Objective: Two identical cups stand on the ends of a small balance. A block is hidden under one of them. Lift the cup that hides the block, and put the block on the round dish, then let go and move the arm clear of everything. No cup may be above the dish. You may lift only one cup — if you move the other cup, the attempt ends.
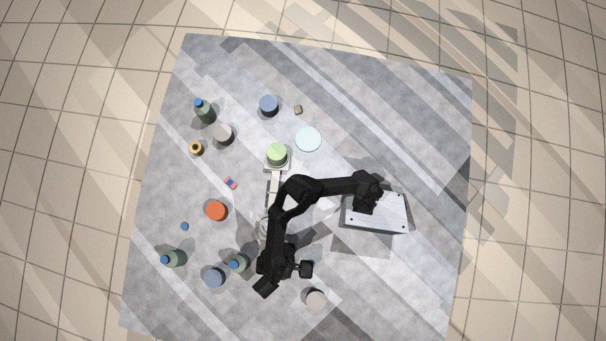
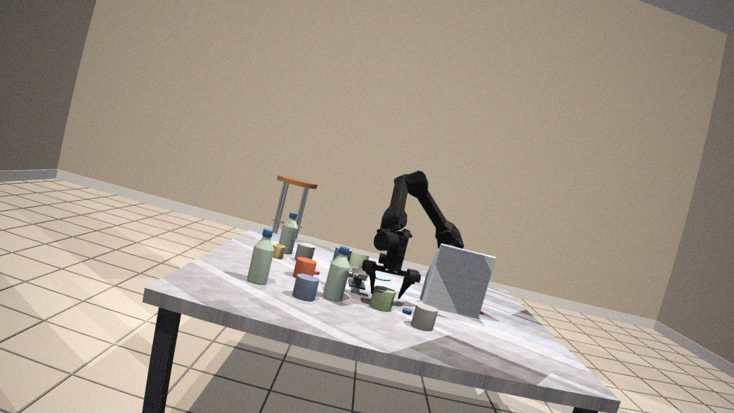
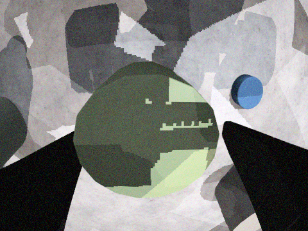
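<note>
Spreading wide, the gripper (image 2: 390,281) hangs released over a green cup (image 2: 382,298) that stands on the table (image 2: 215,300), clear of both fingers. Just beside it lies a small blue disc (image 3: 248,92), with a grey cylinder (image 2: 424,316) a little farther out. A green bottle (image 2: 336,276) and a blue cylinder (image 2: 305,286) crowd the other side. The other green cup (image 1: 276,154) sits on the balance (image 1: 274,182), near the pale round dish (image 1: 307,138). I can see a small tan block near the other blue cylinder.
</note>
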`<state>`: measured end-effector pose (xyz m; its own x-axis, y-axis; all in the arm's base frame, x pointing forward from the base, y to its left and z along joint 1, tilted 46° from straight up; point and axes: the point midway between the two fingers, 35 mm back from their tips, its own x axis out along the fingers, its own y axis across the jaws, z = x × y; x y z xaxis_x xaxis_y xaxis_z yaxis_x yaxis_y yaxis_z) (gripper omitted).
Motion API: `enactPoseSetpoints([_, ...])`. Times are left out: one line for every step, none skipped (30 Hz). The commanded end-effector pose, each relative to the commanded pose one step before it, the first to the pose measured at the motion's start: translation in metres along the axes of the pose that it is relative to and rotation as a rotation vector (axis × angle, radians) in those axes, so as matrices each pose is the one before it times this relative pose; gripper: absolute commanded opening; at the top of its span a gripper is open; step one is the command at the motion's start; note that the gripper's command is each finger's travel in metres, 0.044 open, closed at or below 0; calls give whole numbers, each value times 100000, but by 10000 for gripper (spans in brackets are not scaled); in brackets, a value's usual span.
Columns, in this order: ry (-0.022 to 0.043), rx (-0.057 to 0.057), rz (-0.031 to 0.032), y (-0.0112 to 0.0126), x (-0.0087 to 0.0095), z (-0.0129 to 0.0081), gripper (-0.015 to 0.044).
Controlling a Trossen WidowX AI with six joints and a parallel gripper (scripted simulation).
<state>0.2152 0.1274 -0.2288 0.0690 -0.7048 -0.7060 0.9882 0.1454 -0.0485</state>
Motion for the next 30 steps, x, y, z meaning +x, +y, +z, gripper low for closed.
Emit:
enactPoseSetpoints([1348,960,1265,291,-3087,-271,440])
enactPoseSetpoints([-108,76,5,-32,-390,28,440])
enactPoseSetpoints([-37,25,2,-12,-130,10,440])
enactPoseSetpoints([0,0,0,0,0,0,440])
enactPoseSetpoints([0,0,0,0,0,0,440])
enactPoseSetpoints([27,-39,-41,71,-31,80,414])
enactPoseSetpoints([79,-115,-123,210,-92,241,387])
enactPoseSetpoints([127,-189,-203,346,-149,409,361])
enactPoseSetpoints([149,-444,-235,449,-207,558,335])
enactPoseSetpoints([111,-537,-174,375,-185,493,309])
enactPoseSetpoints([47,-757,-47,235,-152,333,282])
enactPoseSetpoints([14,-1481,51,251,-222,385,260])
enactPoseSetpoints([9,-1966,66,318,-288,525,260])
enactPoseSetpoints([-5,-2448,80,372,-350,676,260])
enactPoseSetpoints([-28,-2862,87,398,-396,820,260])
enactPoseSetpoints([-62,-3280,90,404,-437,976,260])
enactPoseSetpoints([-98,-3445,80,360,-439,1063,260])
enactPoseSetpoints([-130,-3437,62,289,-418,1095,260])
enactPoseSetpoints([-160,-3430,40,215,-396,1121,260])
enactPoseSetpoints([-189,-3423,15,139,-375,1142,260])
enactPoseSetpoints([-215,-3416,-12,61,-354,1157,260])
enactPoseSetpoints([-239,-3410,-42,-18,-333,1165,260])
enactPoseSetpoints([-214,-2813,-59,-78,-260,965,260])
enactPoseSetpoints([-135,-1686,-47,-76,-149,578,260])
enactPoseSetpoints([-46,-562,-18,-31,-48,192,260])
enactPoseSetpoints([0,0,0,0,0,0,260])
enactPoseSetpoints([0,0,0,0,0,0,260])
enactPoseSetpoints([0,0,0,0,0,0,260])
enactPoseSetpoints([0,0,0,0,0,0,260])
enactPoseSetpoints([0,0,0,0,0,0,260])
